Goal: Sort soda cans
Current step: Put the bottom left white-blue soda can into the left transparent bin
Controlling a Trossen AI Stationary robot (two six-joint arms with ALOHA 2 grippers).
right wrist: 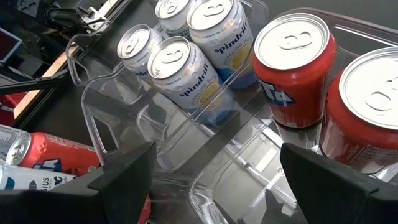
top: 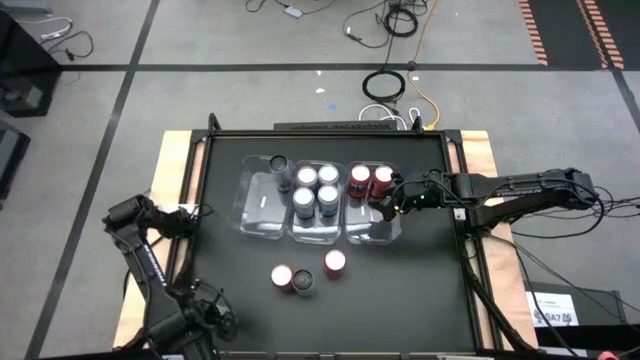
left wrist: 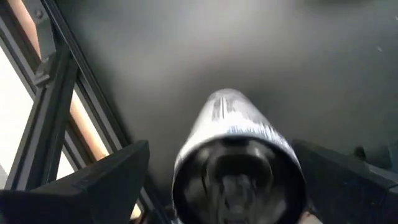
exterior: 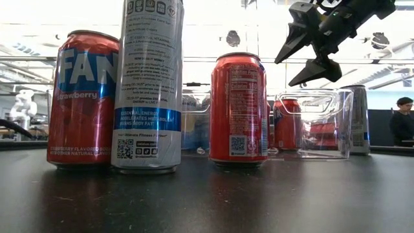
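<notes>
1. Left gripper (top: 205, 310) sits at the near-left table corner, jaws fully spread, nothing held. The left wrist view shows a silver can between the fingers, not held.
2. Loose cans near the front centre: a red can (top: 283, 277) touching a silver-blue can (top: 303, 284), and a 2nd red can (top: 335, 262) just right of them. All 3 are upright, long axis vertical.
3. Bins in a row at the back: the left bin (top: 262, 203) has 1 dark can (top: 280, 165), the middle bin (top: 318, 222) has 4 pale cans, the right bin (top: 373, 232) has 2 red cans (top: 371, 180).
4. Right gripper (top: 386, 207) hangs over the right bin, jaws wide apart and empty.
5. Key relation: the loose cans lie toward the front and left of the right jaws. The 2nd red can looks nearest them; likely the next pick, from above.
</notes>
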